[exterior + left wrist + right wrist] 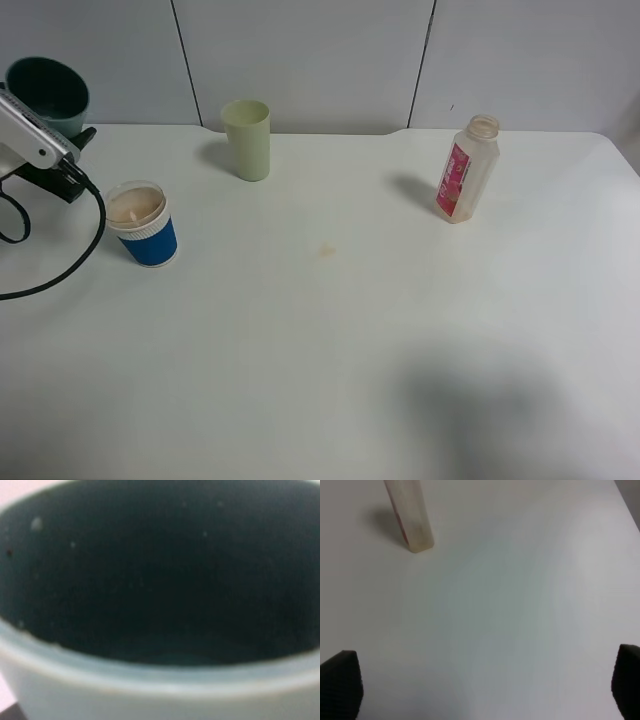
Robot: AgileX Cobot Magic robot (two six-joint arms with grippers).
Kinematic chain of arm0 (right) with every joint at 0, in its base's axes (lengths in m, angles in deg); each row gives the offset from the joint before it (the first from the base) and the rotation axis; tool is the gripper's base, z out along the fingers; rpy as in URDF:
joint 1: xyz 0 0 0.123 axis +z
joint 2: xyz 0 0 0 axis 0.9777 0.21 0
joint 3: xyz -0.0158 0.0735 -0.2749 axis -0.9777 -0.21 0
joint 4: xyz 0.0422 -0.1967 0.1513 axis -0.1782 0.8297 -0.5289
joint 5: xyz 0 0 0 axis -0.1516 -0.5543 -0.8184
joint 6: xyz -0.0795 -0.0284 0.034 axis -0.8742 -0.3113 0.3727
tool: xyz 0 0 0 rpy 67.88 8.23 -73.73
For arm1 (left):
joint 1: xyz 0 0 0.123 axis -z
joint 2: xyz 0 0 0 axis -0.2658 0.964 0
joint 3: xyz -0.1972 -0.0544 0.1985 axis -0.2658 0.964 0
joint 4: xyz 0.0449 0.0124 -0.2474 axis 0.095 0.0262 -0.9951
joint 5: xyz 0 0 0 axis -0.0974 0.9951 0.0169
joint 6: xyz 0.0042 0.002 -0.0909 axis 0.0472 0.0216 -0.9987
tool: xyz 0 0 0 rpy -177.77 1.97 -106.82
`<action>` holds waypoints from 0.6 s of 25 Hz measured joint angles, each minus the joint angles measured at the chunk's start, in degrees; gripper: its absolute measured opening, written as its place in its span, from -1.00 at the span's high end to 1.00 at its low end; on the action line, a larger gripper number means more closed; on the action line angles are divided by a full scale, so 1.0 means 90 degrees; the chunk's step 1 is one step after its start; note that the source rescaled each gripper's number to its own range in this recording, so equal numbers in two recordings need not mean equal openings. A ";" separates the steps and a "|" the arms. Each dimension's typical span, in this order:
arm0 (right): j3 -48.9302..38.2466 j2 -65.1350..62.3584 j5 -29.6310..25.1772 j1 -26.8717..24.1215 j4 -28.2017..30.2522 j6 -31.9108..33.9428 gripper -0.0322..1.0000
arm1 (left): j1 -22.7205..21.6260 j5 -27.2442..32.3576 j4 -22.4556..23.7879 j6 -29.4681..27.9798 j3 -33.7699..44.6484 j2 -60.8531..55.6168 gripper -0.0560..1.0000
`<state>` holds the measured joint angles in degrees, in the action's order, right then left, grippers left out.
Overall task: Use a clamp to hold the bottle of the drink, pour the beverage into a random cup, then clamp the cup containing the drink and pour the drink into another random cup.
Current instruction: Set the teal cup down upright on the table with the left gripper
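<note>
Teal cup (48, 93), empty, gripped in our left claw (72, 150); blue cup (142, 223) below holds beverage (134, 206); right claw (480, 680) gaping. Pours judged done.

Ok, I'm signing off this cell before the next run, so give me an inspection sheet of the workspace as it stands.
Surface: white table, small tan spot mid-table.
Job's things: bottle upright, uncapped; blue cup holds tan beverage; teal cup tilted, off the table, inside looks empty.
Clutter: pale green tumbler upright at the back.
Grippers: left gripper shut on teal cup; right gripper open, empty.
Cables: black cable looping from left arm.
Surroundings: grey wall panels.
</note>
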<state>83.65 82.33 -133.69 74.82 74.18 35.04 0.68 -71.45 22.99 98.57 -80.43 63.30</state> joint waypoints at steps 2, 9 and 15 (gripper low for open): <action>0.0000 0.0000 0.0000 0.0000 0.0000 0.0000 -1.00 | 0.0000 0.0000 -0.0048 -0.0348 0.0000 0.0000 0.87; 0.0000 0.0000 0.0000 0.0000 0.0000 0.0000 -1.00 | 0.0000 0.0000 -0.0170 -0.2059 0.0000 0.0000 0.87; 0.0000 0.0000 0.0000 0.0000 0.0000 0.0000 -1.00 | 0.0000 0.0000 -0.0170 -0.2229 0.0000 0.0000 0.87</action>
<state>83.65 82.33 -133.69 74.82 74.18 35.04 0.68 -71.45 21.47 78.51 -80.43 63.30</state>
